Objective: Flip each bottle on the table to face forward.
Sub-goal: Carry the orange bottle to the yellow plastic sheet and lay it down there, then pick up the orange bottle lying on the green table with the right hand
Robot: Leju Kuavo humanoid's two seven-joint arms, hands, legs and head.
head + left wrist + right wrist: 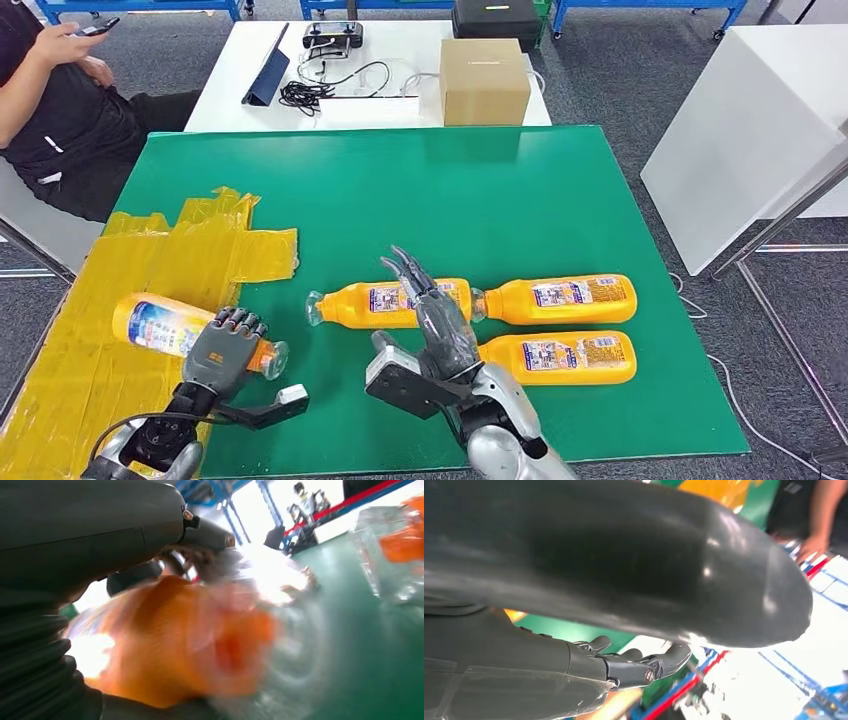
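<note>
Four orange bottles lie on their sides. One bottle [160, 327] rests on the yellow sheet [200, 250] at the left, and my left hand [222, 345] grips it near its neck; the left wrist view shows that bottle [175, 640] blurred between thumb and fingers. A second bottle [360, 303] lies mid-table, its right part hidden behind my right hand [435, 315], whose fingers are spread and straight with nothing in them. Two more bottles, the upper one [560, 298] and the lower one [565, 358], lie at the right with labels up.
The green table [450, 190] has free room at the back. Behind it a white table [400, 60] carries a cardboard box [484, 80], cables and a tablet. A person [60, 100] sits at the far left. A white cabinet [750, 130] stands right.
</note>
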